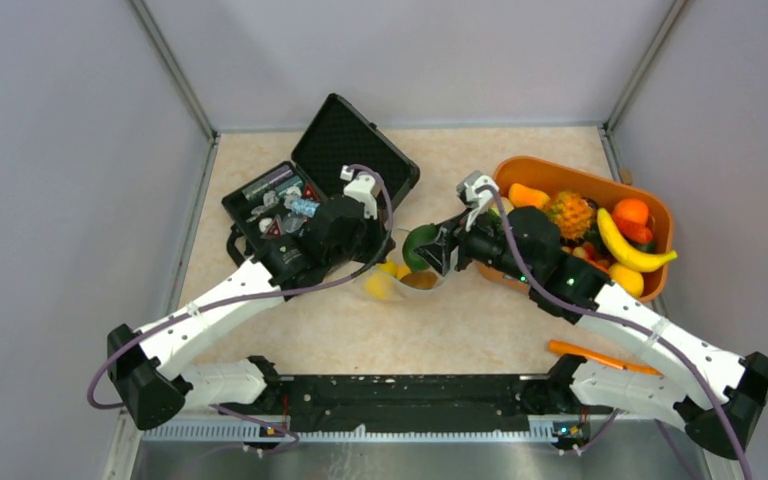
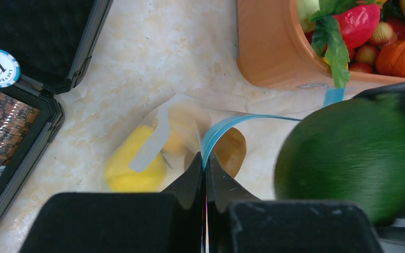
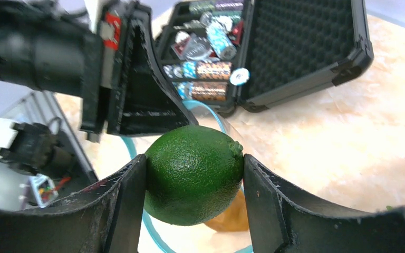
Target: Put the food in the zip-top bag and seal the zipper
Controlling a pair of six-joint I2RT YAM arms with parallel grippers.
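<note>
We are loading: our right gripper [image 1: 438, 250] clamps a round green toy lime [image 3: 194, 176]. Our left gripper [image 2: 205, 174] pinches the teal zipper strip [image 2: 227, 125] of the clear plastic bag [image 2: 182, 105] at mid-bench. Next we judge the lime must go down through the mouth.

Bright, even light; the lime [image 2: 348, 158] looks blurred.

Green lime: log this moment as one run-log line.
left fingers: shut on teal zipper strip of clear plastic zip-top bag | right fingers: gripping round green plastic lime at bag mouth
</note>
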